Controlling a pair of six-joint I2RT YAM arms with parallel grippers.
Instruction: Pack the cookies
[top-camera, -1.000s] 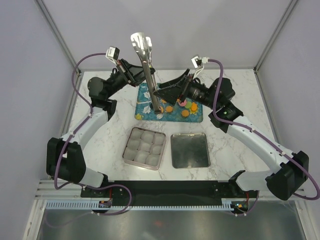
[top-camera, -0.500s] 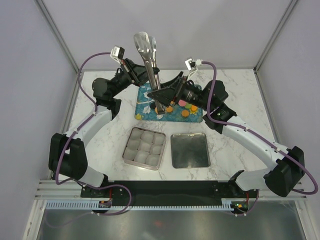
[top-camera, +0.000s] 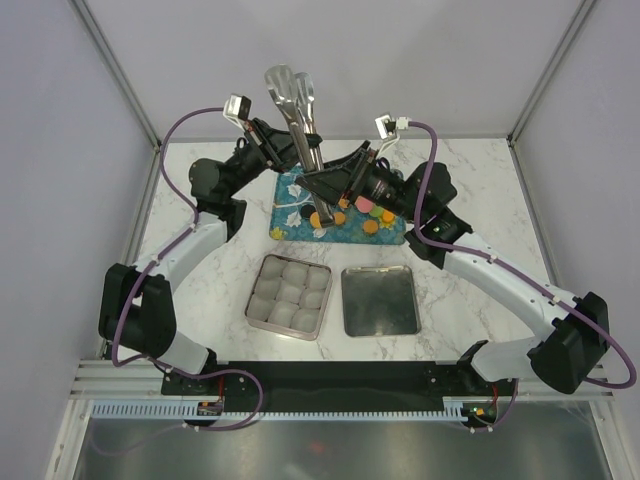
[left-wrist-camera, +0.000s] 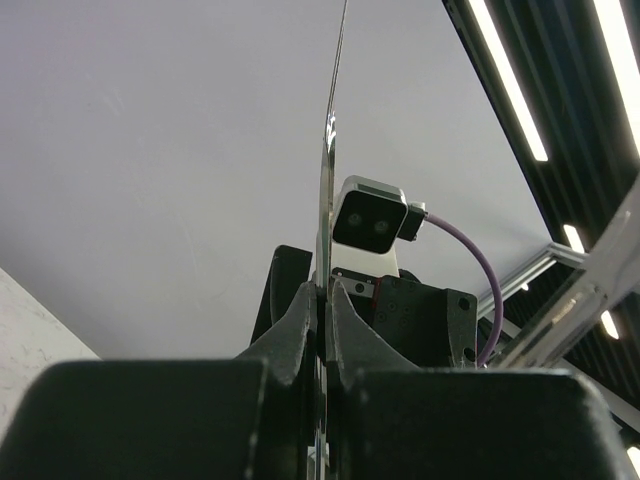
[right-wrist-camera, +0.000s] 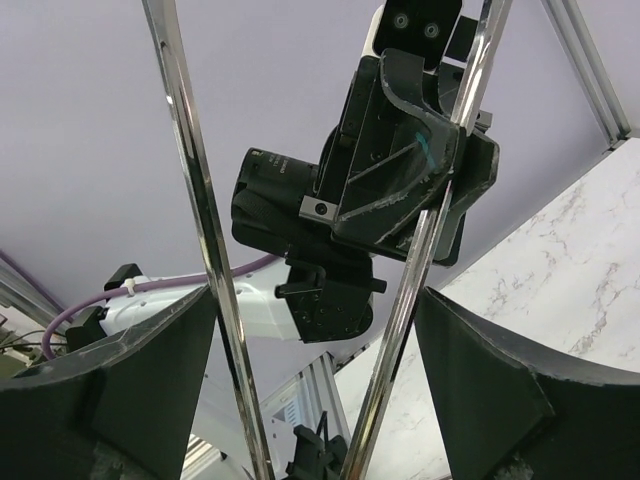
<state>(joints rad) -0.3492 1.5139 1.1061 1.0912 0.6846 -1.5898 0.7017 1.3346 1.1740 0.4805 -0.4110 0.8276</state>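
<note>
Black left gripper (left-wrist-camera: 323, 300): clamped shut on one steel arm of the tongs (top-camera: 283, 84). The wrist view shows the thin metal edge pinched between both fingers (left-wrist-camera: 296, 325).
Tin (top-camera: 289, 296): square, nine compartments with pale liners. It sits on the marble table (top-camera: 480, 170) in front of the tray, left of centre.
Tongs: near upright over the back of the table, top leaning slightly left. The two spoon-shaped ends are up high and the lower end is down over the tray.
Tong lower end: right by an orange cookie at the tray's middle, partly hidden by the right gripper in the top view (contact with tray or cookie: cannot tell).
Tray (top-camera: 345, 239): teal with a white flower print, back centre of the table, below both wrists.
Right gripper (right-wrist-camera: 312, 300): jaws wide apart, nothing clamped. It straddles both tong arms, with one arm just inside each finger (right-wrist-camera: 150, 390). Cannot tell whether the pads touch the metal.
Cookies (top-camera: 371, 226): lying on the tray, middle to right half. They are mostly orange, with a green and a pink one close under the right gripper.
Lid (top-camera: 380, 301): flat grey metal square with a low rim, just beside the tin on its right, with a narrow gap between them.
</note>
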